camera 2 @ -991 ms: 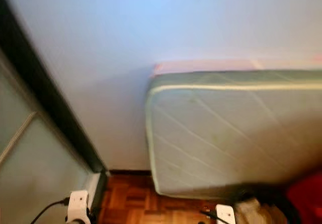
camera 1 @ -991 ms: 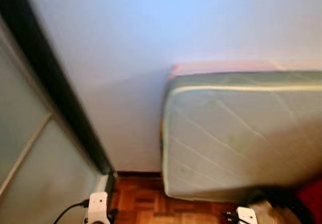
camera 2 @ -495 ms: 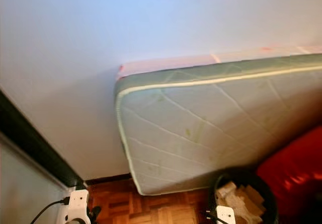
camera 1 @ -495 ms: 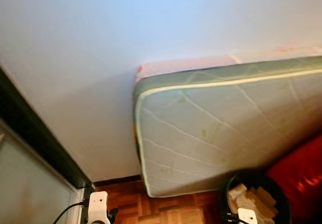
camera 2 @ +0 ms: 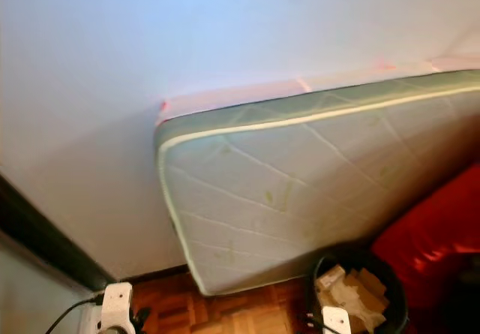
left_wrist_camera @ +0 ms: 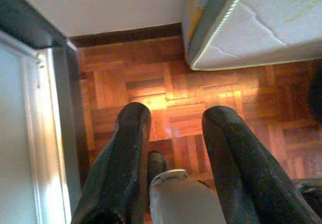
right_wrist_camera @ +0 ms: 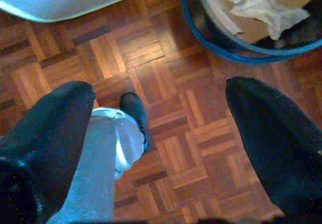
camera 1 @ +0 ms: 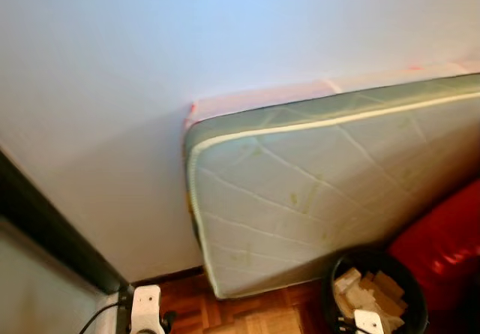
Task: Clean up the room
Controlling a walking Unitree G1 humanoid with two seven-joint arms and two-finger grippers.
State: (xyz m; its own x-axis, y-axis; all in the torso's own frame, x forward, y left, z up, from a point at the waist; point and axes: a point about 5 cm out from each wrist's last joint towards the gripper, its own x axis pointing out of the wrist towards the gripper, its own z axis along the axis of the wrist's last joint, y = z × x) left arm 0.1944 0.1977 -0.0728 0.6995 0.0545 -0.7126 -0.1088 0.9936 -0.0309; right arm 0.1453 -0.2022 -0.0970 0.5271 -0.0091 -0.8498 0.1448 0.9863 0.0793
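Bin (camera 1: 375, 293) on parquet floor (right_wrist_camera: 166, 133) beside mattress (camera 1: 315, 199), holding crumpled paper (right_wrist_camera: 251, 2) and cardboard: light, soft, pinch loose edge. Right gripper (right_wrist_camera: 161, 148) spread wide, empty, above floor near bin rim. Left gripper (left_wrist_camera: 173, 148) parted, empty.

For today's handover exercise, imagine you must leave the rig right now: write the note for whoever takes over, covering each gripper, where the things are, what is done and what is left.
Left gripper: jaws open, holding nothing, hanging above the parquet floor near the door frame.
Right gripper: jaws open, holding nothing, above the floor just short of the bin.
Things: the bin, dark with crumpled paper and cardboard inside, stands on the floor before a mattress that leans on the wall. A red object sits beside the bin.
Done: some rubbish already lies in the bin.
Left: nothing is in hand; look around the room for more to pick up.
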